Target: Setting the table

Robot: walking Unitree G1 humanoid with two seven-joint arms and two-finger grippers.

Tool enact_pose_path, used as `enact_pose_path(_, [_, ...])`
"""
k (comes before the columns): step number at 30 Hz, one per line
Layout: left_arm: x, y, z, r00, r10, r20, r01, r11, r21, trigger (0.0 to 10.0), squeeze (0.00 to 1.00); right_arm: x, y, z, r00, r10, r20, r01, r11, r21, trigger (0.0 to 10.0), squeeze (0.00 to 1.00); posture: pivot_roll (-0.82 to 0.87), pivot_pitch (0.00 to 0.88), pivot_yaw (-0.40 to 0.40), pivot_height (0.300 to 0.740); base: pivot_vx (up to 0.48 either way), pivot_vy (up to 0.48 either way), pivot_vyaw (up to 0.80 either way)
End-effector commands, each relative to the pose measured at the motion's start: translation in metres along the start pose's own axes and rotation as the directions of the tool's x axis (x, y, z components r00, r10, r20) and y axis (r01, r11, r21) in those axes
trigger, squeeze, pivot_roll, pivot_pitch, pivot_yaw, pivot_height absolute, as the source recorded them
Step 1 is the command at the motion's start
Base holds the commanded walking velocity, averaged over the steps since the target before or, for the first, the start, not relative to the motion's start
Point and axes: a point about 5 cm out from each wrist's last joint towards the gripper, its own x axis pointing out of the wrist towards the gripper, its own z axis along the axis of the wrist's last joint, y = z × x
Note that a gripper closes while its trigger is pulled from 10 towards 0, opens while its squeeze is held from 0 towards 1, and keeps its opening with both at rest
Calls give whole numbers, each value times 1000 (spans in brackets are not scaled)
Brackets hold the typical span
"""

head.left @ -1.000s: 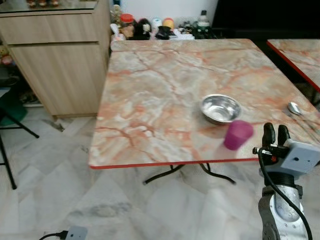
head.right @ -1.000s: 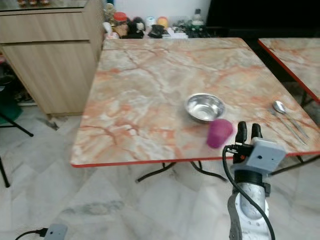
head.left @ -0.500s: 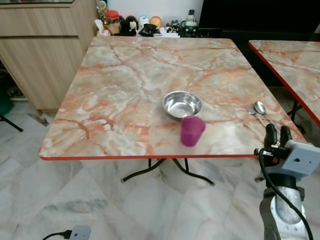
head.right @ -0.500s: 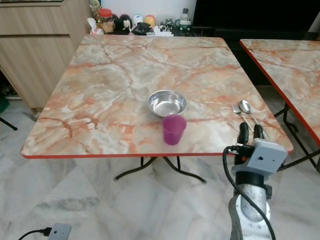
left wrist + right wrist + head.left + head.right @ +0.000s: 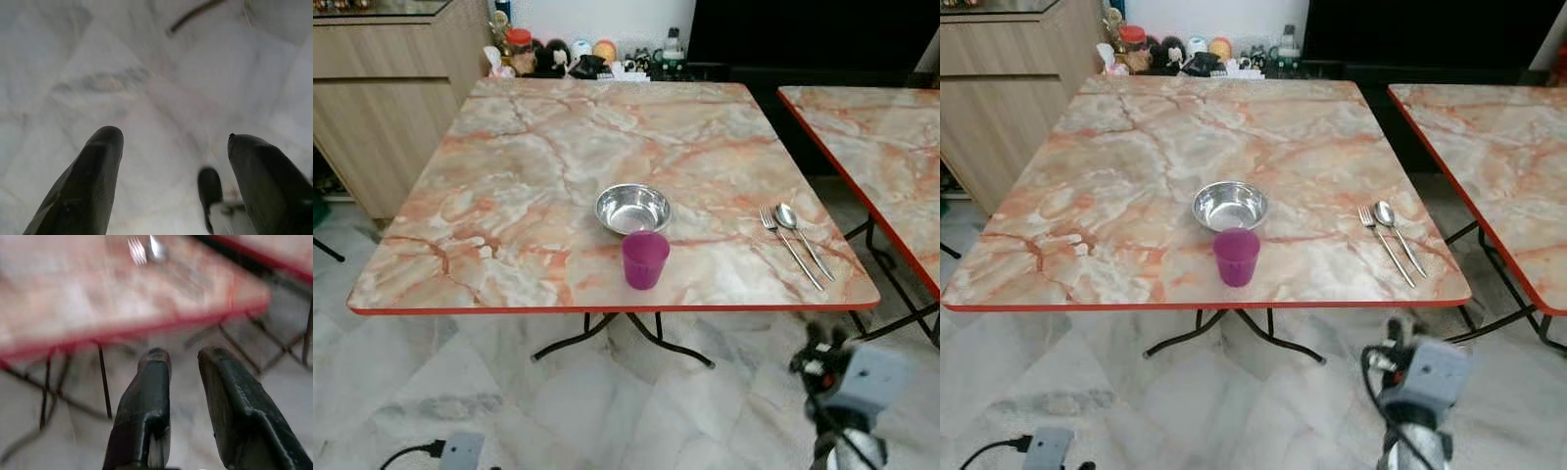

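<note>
Nearest to us, our right gripper (image 5: 824, 345) hung low in front of the table's near edge, below the tabletop and blurred, so its position was hard to fix; in the right wrist view its two black fingers (image 5: 146, 396) stood a narrow gap apart with nothing between them. Our left gripper (image 5: 171, 171) pointed down at the pale marble floor (image 5: 431, 392), its fingers spread wide and empty. We judged the main risk to lie here: raising the right gripper from below could knock it against the red rim of the table (image 5: 607, 309), and the folding legs suggest the table might jolt, which would tip the purple cup (image 5: 644, 259) standing upright close to that edge. A pale camera with its cable (image 5: 460, 452) sat on our left wrist, and we thought it could snag on the table if we moved closer. On the marble-patterned top, the cup looked like light, smooth plastic, open at the top, and it stood just in front of the steel bowl (image 5: 632, 209), nearly touching it; a careless reach for either could push the other. The bowl was shallow and shiny, apparently empty. To the right, the fork (image 5: 790, 246) and spoon (image 5: 800, 238) lay side by side, thin and flat on the surface, awkward for long fingers to pick up. Beyond, a wooden cabinet (image 5: 382, 108) stood at the far left and a second table (image 5: 881, 157) at the right.
</note>
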Motion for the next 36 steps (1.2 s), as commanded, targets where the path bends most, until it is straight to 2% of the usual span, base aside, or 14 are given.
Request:
enact_pose_path(1, [0, 2, 2, 1000, 25, 18, -25, 1000, -9, 10000, 0, -2, -6, -17, 997, -6, -80, 7, 1000, 8, 10000, 0, -40, 150, -35, 740, 0, 0, 0])
enact_pose_path(4, [0, 8, 5, 997, 67, 45, -68, 998, 12, 10000, 0, -6, -7, -43, 978, 2, -207, 0, 1000, 7, 10000, 0, -44, 151, -36, 740, 0, 0, 0])
enact_pose_path(6, [0, 19, 14, 982, 155, 104, -158, 987, 19, 10000, 0, -14, -8, -78, 929, 16, -371, -21, 1000, -10, 10000, 0, -38, 148, -36, 740, 0, 0, 0])
enact_pose_path(12, [-2, 40, 39, 927, 277, 254, -271, 961, -58, 10000, 0, -12, -14, -111, 876, -13, -482, 24, 1000, 16, 10000, 0, -12, 147, -30, 740, 0, 0, 0])
enact_pose_path(16, [-9, 47, 40, 905, 290, 311, -282, 957, -72, 10000, 0, -9, -15, -131, 832, -8, -554, -6, 1000, -23, 10000, 0, -8, 145, -24, 740, 0, 0, 0])
enact_pose_path(20, [-18, 45, 27, 914, 232, 333, -223, 973, -65, 10000, 0, -13, -14, -146, 804, 0, -594, -53, 996, -72, 10000, 0, 3, 145, -8, 740, 0, 0, 0])
enact_pose_path(25, [-35, 40, 32, 879, 164, 447, -173, 985, -21, 10000, 0, -38, -17, -171, 706, -8, -709, -125, 983, -135, 10000, 0, 21, 147, -8, 740, 0, 0, 0])
enact_pose_path(28, [-44, 39, 61, 817, 132, 561, -140, 990, -29, 10000, 0, -52, -26, -181, 645, -68, -761, -133, 971, -199, 10000, 0, 34, 149, -9, 740, 0, 0, 0])
enact_pose_path(29, [-50, 40, 84, 767, 121, 630, -126, 991, -38, 10000, 0, -54, -29, -183, 633, -97, -768, -91, 976, -198, 10000, 0, 39, 152, -11, 740, 0, 0, 0])
enact_pose_path(30, [-50, 40, 84, 767, 121, 630, -126, 991, -38, 10000, 0, -54, -29, -183, 633, -97, -768, -91, 976, -198, 10000, 0, 39, 152, -11, 740, 0, 0, 0])
enact_pose_path(32, [-60, 41, 127, 670, 118, 733, -104, 992, -64, 10000, 0, -48, -24, -180, 653, -83, -752, -34, 990, -139, 10000, 0, 34, 148, -8, 740, 0, 0, 0])
enact_pose_path(33, [-60, 41, 127, 670, 118, 733, -104, 992, -64, 10000, 0, -48, -24, -180, 653, -83, -752, -34, 990, -139, 10000, 0, 34, 148, -8, 740, 0, 0, 0])
enact_pose_path(34, [-64, 38, 151, 625, 93, 775, -75, 995, -59, 10000, 0, -44, -18, -178, 668, -50, -742, -59, 991, -121, 10000, 0, 25, 146, -5, 740, 0, 0, 0])
enact_pose_path(36, [-65, 28, 171, 594, 45, 803, -25, 999, -38, 10000, 0, -43, -13, -178, 672, -22, -740, -104, 987, -123, 10000, 0, 16, 139, -4, 740, 0, 0, 0])
